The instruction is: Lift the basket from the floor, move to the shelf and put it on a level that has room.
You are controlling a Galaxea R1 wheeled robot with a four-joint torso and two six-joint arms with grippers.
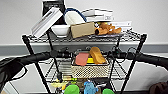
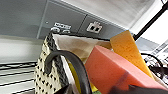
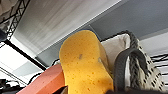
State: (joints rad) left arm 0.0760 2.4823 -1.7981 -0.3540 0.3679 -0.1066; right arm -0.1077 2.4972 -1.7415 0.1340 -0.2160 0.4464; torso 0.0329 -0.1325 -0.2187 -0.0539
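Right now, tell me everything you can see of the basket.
The basket is a small, low-sided rectangle of cream-white woven mesh, with a darker braided rim, a pale cloth lining and a dark loop handle at each end. It sits level between the shelf's poles at the middle tier; whether it rests on the wires I cannot tell. Both arms reach to its ends. Inside stand an orange-yellow sponge, a pink sponge and something yellow between them.
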